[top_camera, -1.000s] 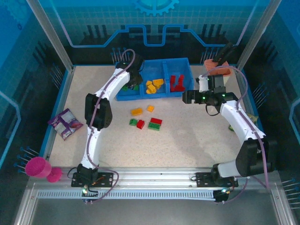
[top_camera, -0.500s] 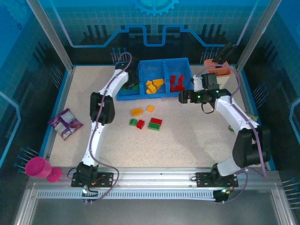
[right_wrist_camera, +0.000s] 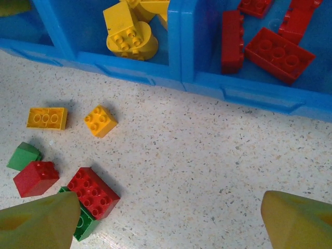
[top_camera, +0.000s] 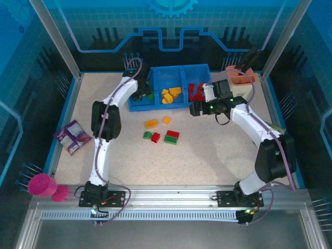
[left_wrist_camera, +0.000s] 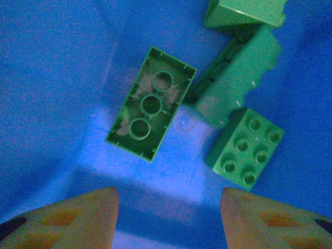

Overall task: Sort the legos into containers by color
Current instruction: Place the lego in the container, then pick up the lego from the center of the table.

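Two grippers for you to watch, and neither is holding a thing. Your left gripper [left_wrist_camera: 168,220] is down inside the left compartment of the blue tray [top_camera: 179,68]. Its fingertips [left_wrist_camera: 78,218] are parted a moderate way, with bare blue floor between them and no brick touched.

Just past those tips you have four green legos on the compartment floor:
- an upside-down brick [left_wrist_camera: 151,102], hollow side up;
- a tipped brick [left_wrist_camera: 234,85] lying on its side against the first one's corner;
- a studs-up brick [left_wrist_camera: 245,148] just beside that;
- a fourth brick [left_wrist_camera: 244,13] at the top edge of the wrist view.

Over to your right gripper [right_wrist_camera: 166,223]. Its jaws are spread wide and empty, hanging over the table [top_camera: 207,155] just near of the tray's front wall. Yellow legos [right_wrist_camera: 129,31] sit in the middle compartment and red legos [right_wrist_camera: 270,44] in the right one.

Loose pieces lie on the table, nearer and to the left of that gripper:
- a long yellow brick [right_wrist_camera: 46,118] with a small yellow brick [right_wrist_camera: 100,121] just beside it;
- a small green brick [right_wrist_camera: 23,155] touching a small red brick [right_wrist_camera: 35,178];
- a red brick [right_wrist_camera: 93,192] lying beside a green brick [right_wrist_camera: 83,225].

The finger does not graze that last pair.
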`<state>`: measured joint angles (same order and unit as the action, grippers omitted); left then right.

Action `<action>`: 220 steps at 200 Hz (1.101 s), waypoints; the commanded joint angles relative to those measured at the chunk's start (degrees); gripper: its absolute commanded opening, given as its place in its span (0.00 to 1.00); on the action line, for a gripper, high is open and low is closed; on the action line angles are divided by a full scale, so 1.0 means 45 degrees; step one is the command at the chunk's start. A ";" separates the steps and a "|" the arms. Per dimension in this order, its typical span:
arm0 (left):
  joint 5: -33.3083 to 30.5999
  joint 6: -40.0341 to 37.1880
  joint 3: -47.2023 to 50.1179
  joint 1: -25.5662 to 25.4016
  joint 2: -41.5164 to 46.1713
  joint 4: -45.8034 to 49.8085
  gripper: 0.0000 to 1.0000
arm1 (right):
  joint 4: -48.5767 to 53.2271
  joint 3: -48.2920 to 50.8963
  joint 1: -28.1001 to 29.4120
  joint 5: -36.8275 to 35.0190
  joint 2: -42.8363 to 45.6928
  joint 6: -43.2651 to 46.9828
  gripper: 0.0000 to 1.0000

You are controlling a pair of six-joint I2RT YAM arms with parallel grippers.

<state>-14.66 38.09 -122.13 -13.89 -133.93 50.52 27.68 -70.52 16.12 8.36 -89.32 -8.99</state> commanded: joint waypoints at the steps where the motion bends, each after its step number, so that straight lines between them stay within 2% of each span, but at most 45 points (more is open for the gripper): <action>1: -0.0239 -0.0706 0.1247 -0.0151 0.2206 -0.0715 0.54 | 0.0234 -0.0325 0.0243 -0.0261 0.0350 0.0000 0.91; 39: -0.1250 -0.1431 0.3795 -0.0937 0.4856 -0.0351 0.54 | 0.0252 -0.0103 0.0564 -0.0400 0.0797 -0.0108 0.91; 78: -0.0908 -0.0905 0.7090 -0.1715 0.7201 0.0102 0.57 | 0.0527 -0.0010 0.0810 -0.0736 0.1156 -0.0037 0.91; 103: -0.0719 -0.0381 0.9045 -0.2426 0.8062 0.0150 0.58 | 0.0796 -0.0054 0.0866 -0.1100 0.1123 0.0171 0.91; 140: -0.0058 -0.0045 1.0592 -0.3240 0.7970 -0.0136 0.58 | 0.1110 -0.0246 0.0867 -0.1475 0.0847 0.0463 0.91; 166: -0.0135 -0.0049 1.0597 -0.3717 0.7333 -0.0232 0.59 | 0.1297 -0.0382 0.0870 -0.1583 0.0652 0.0620 0.91; 220: 0.0453 -0.0124 1.0393 -0.3808 0.6284 -0.0642 0.60 | 0.1463 -0.0481 0.0856 -0.1633 0.0265 0.0725 0.91</action>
<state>-14.52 37.19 -74.72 -30.72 -103.28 47.81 32.62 -70.94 19.46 1.87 -87.22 -6.83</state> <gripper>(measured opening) 0.597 0.910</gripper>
